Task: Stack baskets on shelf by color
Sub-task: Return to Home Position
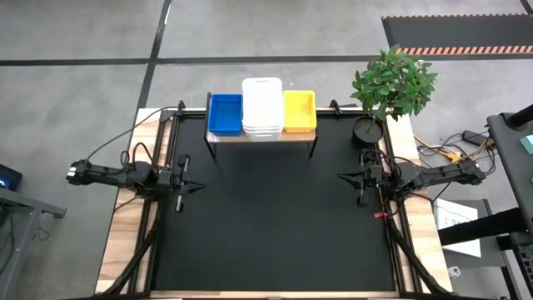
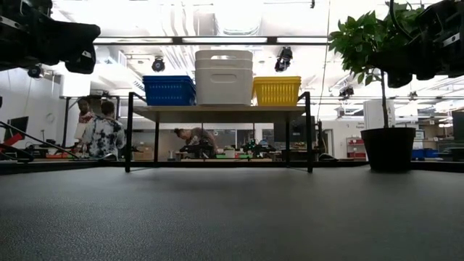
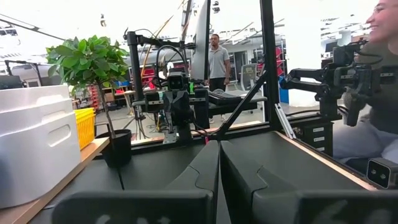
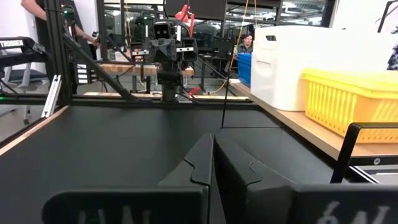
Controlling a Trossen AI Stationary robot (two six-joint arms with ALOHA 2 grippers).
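On the wooden shelf (image 1: 291,136) at the table's far edge stand three stacks of baskets: blue baskets (image 1: 225,113) at the left, a taller stack of white baskets (image 1: 262,107) in the middle, yellow baskets (image 1: 299,111) at the right. In the low view they show as blue (image 2: 169,90), white (image 2: 224,76) and yellow (image 2: 275,90). My left gripper (image 1: 198,186) waits shut at the table's left edge, holding nothing. My right gripper (image 1: 343,175) waits shut at the right edge, holding nothing. Both point level toward the table's middle.
A potted plant (image 1: 390,83) in a black pot (image 1: 367,131) stands at the far right corner, close to the shelf's right end. The black table top (image 1: 275,225) spreads between the arms. People sit and stand in the room beyond the table (image 2: 101,130).
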